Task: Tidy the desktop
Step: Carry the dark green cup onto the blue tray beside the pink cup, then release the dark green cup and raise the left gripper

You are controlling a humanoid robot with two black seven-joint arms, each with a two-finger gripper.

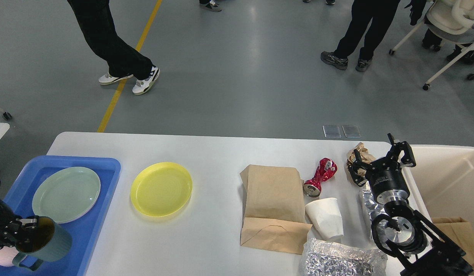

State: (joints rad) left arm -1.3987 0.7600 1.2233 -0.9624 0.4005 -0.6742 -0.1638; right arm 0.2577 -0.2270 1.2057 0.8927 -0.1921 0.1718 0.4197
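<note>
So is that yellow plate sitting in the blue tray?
No, the yellow plate lies on the white desktop, beside the blue tray, which holds a green plate.

Most of the open room on the desktop (214,153) is the wide bare stretch between the yellow plate (161,189) and the brown paper bag (273,207), plus the whole far strip along the back edge, so a gripper could pass there easily. The right end is crowded: crushed red can (320,177), white paper cup (325,217) touching the bag, crinkled foil (342,261) at the near edge, and a crumpled paper wad (357,153) right by the right gripper (381,161), whose fingers are spread. The cream bin (448,180) walls off the right side. On the left, the blue tray (93,214) has a green plate (66,194) in its far part, and the left gripper (24,230) holds a dark mug (45,239) over its near corner.
</note>
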